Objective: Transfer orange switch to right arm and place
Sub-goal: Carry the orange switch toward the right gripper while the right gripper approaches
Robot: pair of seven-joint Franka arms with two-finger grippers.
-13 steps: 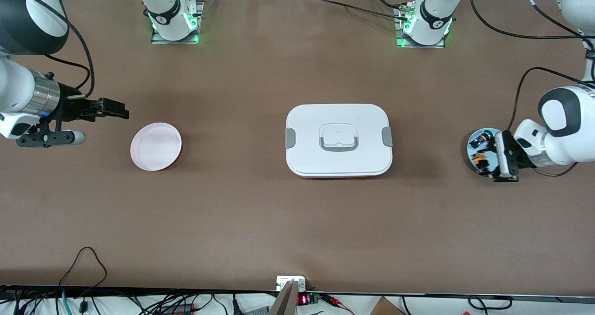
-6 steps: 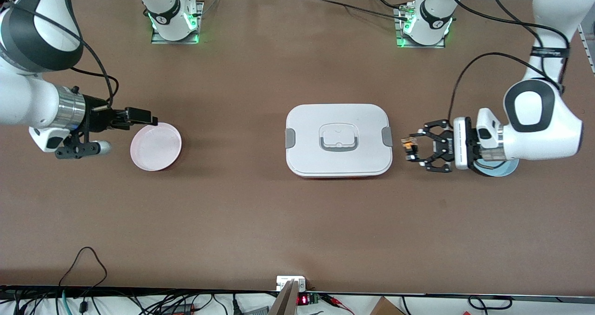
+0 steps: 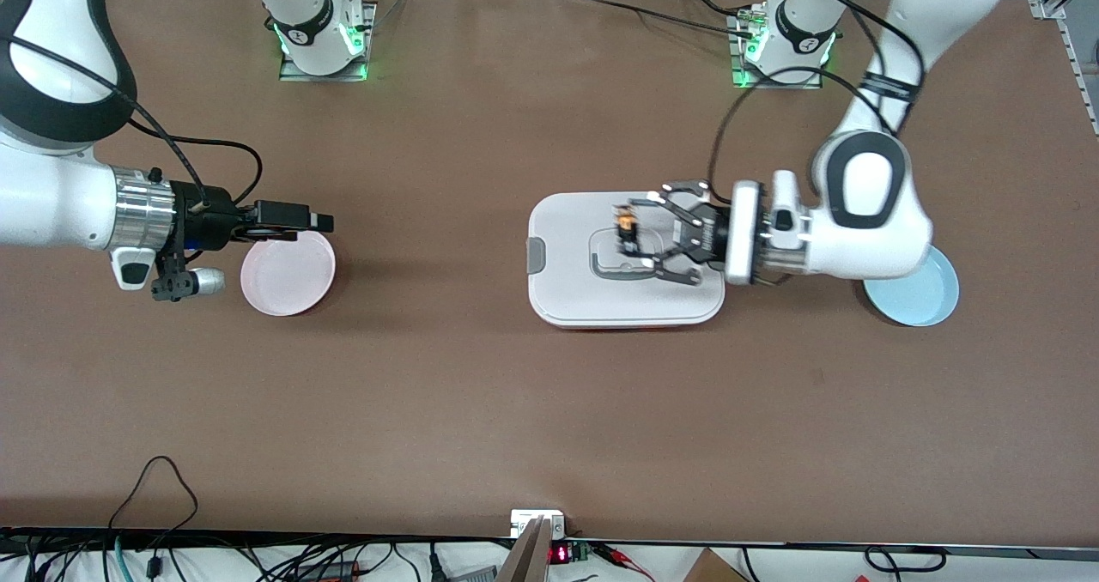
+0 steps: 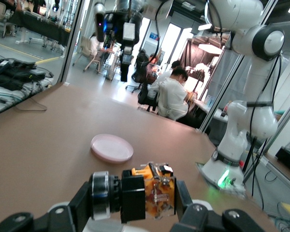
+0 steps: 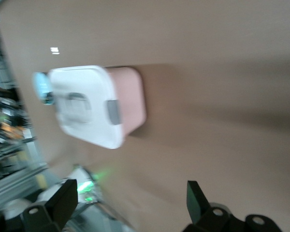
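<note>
Left gripper (image 3: pixel 631 234), jaws clamped on the tiny black orange-faced switch (image 3: pixel 624 221), hangs over the white rectangular lidded box (image 3: pixel 567 294). Right gripper (image 3: pixel 322 221), jaws open, hangs over the round pink plate (image 3: pixel 288 286).

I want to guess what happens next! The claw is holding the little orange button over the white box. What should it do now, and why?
Probably keep carrying it toward the right gripper. The left gripper is shut on the orange switch, over the lidded white box, while the right gripper waits open above the pink plate's rim. They are too far apart for a handover.
</note>
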